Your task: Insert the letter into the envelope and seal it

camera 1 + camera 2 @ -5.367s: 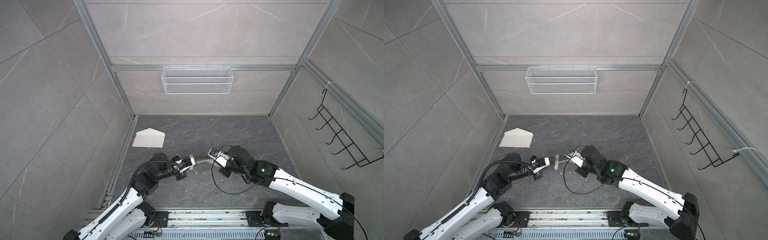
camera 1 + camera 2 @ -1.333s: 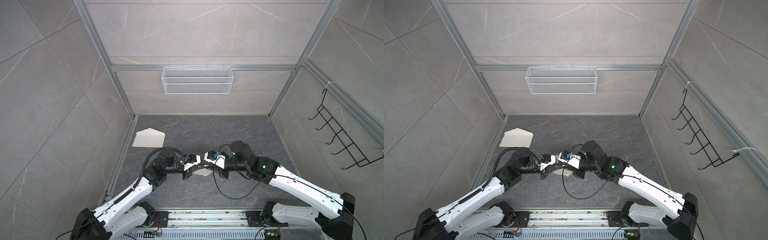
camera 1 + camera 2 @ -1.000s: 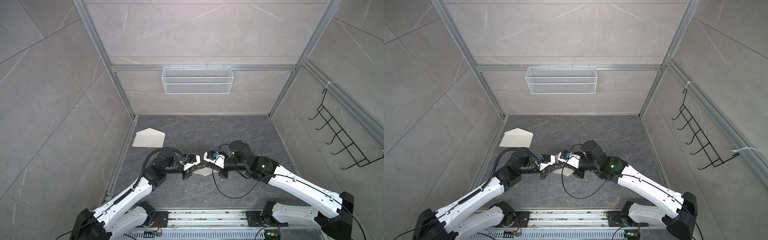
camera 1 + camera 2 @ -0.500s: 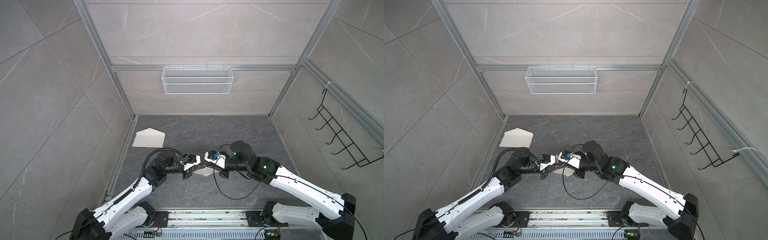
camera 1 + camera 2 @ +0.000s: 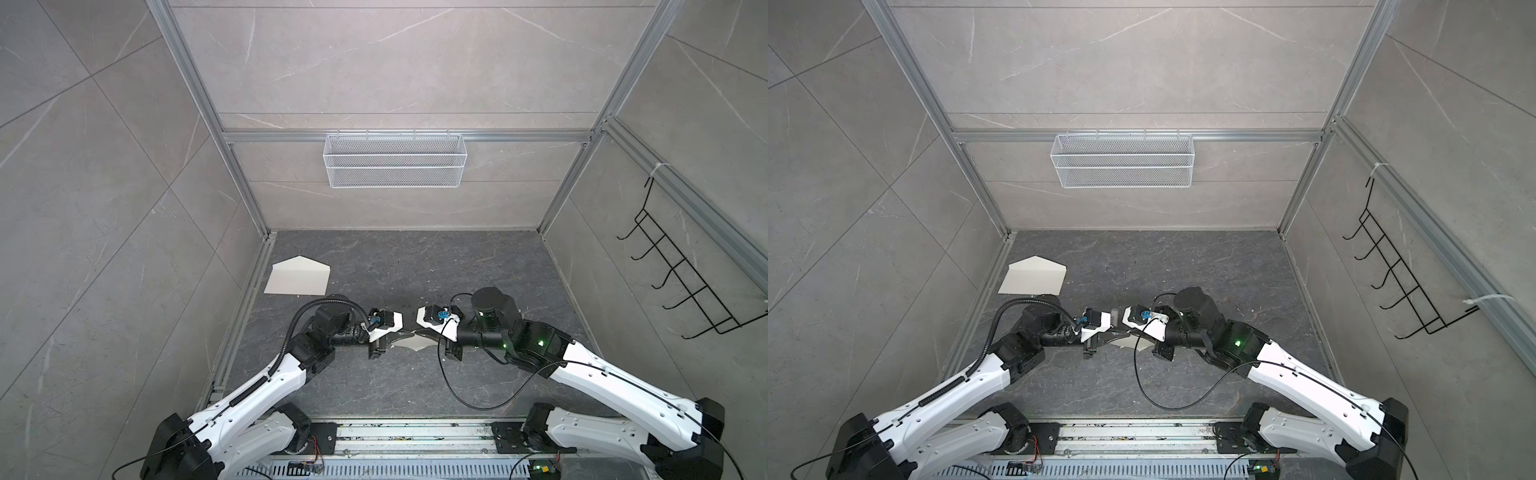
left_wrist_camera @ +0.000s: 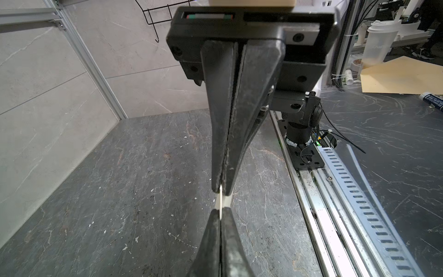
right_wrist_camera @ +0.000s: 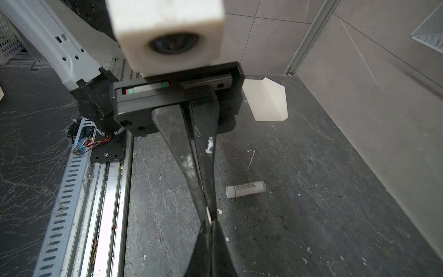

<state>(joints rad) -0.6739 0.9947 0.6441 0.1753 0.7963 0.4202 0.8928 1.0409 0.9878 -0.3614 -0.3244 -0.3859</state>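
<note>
In both top views the letter (image 5: 409, 343) (image 5: 1128, 341) is seen as a pale sheet spread between the two wrists, over the middle of the tabletop (image 5: 415, 266); how it is gripped is hidden there by the wrist cameras. The grip is shown by the wrist views. The left fingers (image 6: 212, 239) are pinched closed on one end of the letter (image 6: 221, 201), and the right fingers (image 7: 203, 244) are pinched closed on the other end. The two sets of tips face each other, with a short edge-on strip of paper between them.

A white tube (image 7: 245, 189) is seen clearly in the right wrist view only. It lies on its side on the tabletop, apart from the fingers.

The envelope (image 5: 297, 276) (image 5: 1034, 276) (image 7: 268, 100) lies flat at the left edge of the tabletop, well apart from the fingers, with its pointed flap toward the back wall (image 5: 395, 208). Bare tabletop is left between the fingers and the back wall, and toward the right wall (image 5: 623, 291). The front rail (image 5: 395, 432) runs along the near edge.
</note>
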